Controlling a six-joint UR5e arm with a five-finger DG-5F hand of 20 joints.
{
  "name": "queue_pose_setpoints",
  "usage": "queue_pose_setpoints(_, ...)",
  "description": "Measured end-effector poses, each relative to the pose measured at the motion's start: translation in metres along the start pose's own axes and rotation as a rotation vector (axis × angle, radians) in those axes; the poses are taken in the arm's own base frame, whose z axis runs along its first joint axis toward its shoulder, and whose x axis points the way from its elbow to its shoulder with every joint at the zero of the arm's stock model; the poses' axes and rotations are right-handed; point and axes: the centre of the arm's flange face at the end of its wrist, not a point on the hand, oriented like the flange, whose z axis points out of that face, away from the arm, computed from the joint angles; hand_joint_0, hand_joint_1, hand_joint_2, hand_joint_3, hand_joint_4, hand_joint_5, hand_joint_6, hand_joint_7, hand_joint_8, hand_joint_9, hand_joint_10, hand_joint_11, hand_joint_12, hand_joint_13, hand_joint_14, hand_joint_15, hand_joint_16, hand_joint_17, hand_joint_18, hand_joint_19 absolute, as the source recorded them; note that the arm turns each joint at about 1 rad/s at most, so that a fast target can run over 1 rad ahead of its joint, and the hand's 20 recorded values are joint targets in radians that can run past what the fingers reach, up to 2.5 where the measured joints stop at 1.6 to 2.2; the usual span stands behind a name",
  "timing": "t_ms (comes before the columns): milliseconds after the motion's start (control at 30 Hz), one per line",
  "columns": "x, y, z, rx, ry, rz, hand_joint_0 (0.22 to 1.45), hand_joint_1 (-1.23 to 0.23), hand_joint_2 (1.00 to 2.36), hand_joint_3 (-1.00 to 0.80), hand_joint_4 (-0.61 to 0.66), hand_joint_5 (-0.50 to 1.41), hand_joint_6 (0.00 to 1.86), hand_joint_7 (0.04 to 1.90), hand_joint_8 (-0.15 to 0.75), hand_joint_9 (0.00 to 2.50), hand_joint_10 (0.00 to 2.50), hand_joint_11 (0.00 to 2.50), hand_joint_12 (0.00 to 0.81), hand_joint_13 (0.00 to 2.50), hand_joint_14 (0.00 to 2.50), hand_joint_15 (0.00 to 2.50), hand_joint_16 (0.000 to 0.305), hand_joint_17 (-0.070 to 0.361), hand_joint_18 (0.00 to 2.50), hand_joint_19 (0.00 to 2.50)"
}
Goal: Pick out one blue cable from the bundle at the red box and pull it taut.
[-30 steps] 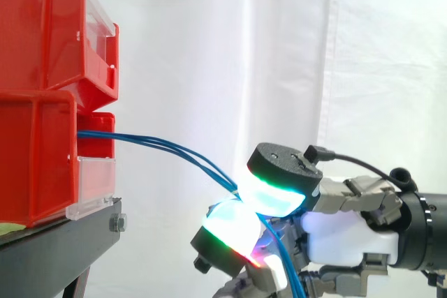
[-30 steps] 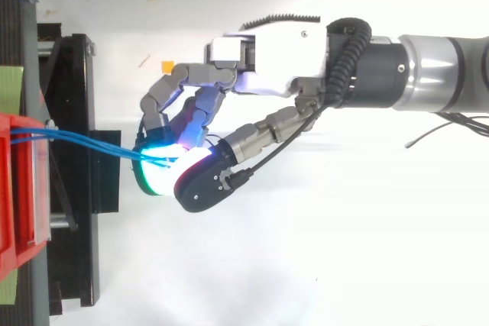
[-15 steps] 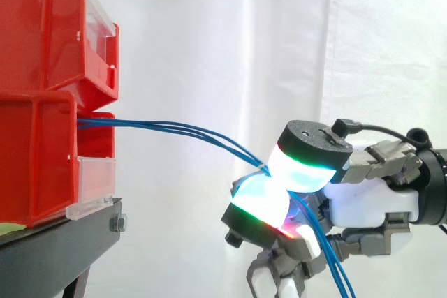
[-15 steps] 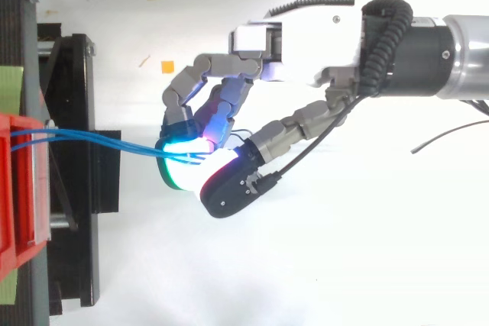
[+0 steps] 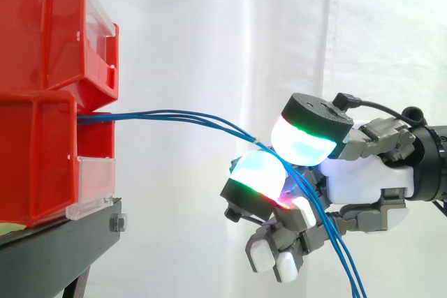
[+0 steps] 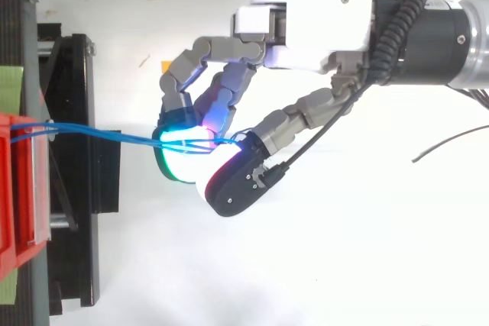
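A white cloth curtain [image 5: 209,47] hangs behind. A black metal stand [image 5: 77,232] carries a grey hex bolt [image 5: 117,223] on its front edge. From above, a green strip [image 6: 9,85] lies on the stand, and a small orange square [image 6: 166,64] lies on the white surface [image 6: 229,265] near it.

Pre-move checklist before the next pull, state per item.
1. Grip: ok, hand is shut on the cables, pinched between pads.
2. Single cable picked: not ok, several blue strands pass through the pinch.
3. Span taut: not ok, it bows between the red box and the hand.
4. Cables held at the box end: ok, they run into it in both views.
5. Loose ends clear of the hand: cannot tell, they hang down close behind the pinch.
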Motion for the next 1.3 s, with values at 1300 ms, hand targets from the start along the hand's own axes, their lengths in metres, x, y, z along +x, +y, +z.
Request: queue_pose_setpoints(1300, -0.0046, -0.0014, -0.0013, 0.008, -0.006, 0.002, 0.65, -0.82, 1.02, -0.19, 0.14, -0.15, 0.9, 1.1, 0.354, 1.11, 0.03, 0.76, 0.511, 0.8, 0.02, 0.48, 0.061, 0.137, 0.68, 0.7)
